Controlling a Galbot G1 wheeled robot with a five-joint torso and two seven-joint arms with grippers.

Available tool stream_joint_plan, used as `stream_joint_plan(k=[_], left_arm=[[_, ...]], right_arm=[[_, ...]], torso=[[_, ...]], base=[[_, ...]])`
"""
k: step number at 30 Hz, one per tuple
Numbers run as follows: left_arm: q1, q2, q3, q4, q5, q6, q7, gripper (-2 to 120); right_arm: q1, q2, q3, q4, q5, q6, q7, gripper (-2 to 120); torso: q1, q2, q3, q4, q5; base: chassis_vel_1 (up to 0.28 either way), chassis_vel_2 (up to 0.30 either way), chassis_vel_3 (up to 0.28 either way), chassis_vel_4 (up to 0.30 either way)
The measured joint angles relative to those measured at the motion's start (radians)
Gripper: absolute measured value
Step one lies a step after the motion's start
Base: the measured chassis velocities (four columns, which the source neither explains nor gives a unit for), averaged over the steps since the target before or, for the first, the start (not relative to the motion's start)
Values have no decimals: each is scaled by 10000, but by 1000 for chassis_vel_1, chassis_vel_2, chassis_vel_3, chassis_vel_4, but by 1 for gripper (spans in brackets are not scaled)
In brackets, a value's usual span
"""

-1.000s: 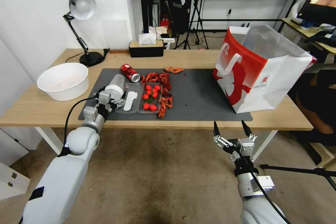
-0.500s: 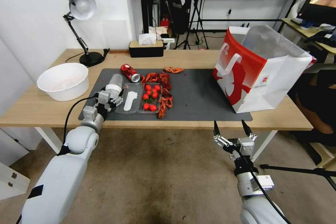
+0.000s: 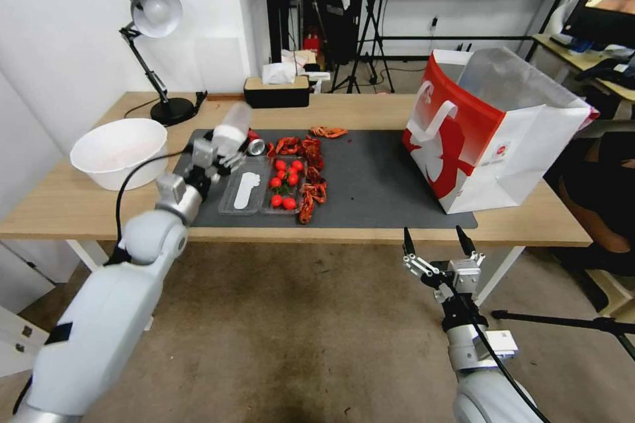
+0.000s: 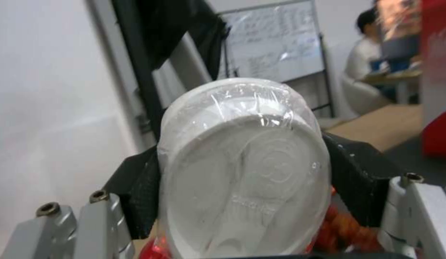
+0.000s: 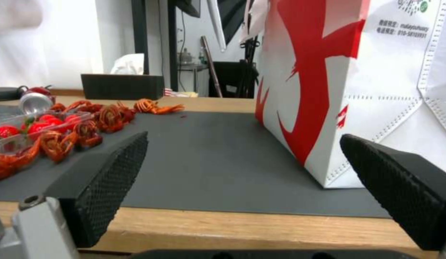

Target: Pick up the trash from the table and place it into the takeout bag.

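Left gripper (image 3: 221, 157): clamped on a clear plastic cup (image 3: 233, 127), raised above the left part of the dark grey rectangular mat (image 3: 370, 185); cup tilted, pointing up and away from the robot.
Left wrist view: cup's round pale lid (image 4: 242, 172) seen end-on, film-wrapped, squeezed between the two black fingers (image 4: 354, 176); red and orange scraps just visible below it.
Right gripper (image 3: 436, 244): spread wide, holding nothing, parked in front of the near edge of the long light-wood table (image 3: 79, 205), below the bag.
Right wrist view: black ribbed pads (image 5: 107, 176) well apart; past them the mat and the bag's red-and-white side (image 5: 328, 93) close up.
Takeout bag (image 3: 496, 139): large white paper bag with red panels, upright on the mat's right end, mouth open, well apart from the cup.
Crushed red drink can (image 3: 254, 144): lying on the mat just beside the lifted cup, partly hidden by it in the head view; silver end clearer from the right wrist (image 5: 35, 100).
Clear tray (image 3: 241, 195): on the mat, holding a white flat piece, beside red cherry tomatoes (image 3: 283, 182) and red crayfish shells (image 3: 311, 185).
White round basin (image 3: 119, 152): on the table left of the mat.
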Motion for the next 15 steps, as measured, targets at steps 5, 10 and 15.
stream_joint_plan(k=[5, 10, 15], left_arm=[[-1057, 449, 1010, -322, -1453, 8, 509, 71], [-2359, 490, 2243, -292, -2597, -44, 963, 71], [-3172, 318, 3093, -96, -3060, -155, 1057, 71]], right_arm=[[-8, 30, 38, 29, 0, 3, 7, 100], [19, 48, 66, 58, 0, 3, 13, 100], [51, 50, 107, 67, -2, -8, 21, 100]], torso=[[0, -1, 0, 1, 0], [1, -1, 0, 0, 0], [1, -2, 0, 1, 1]], base=[[0, 0, 0, 0], [0, 0, 0, 0], [0, 0, 0, 0]])
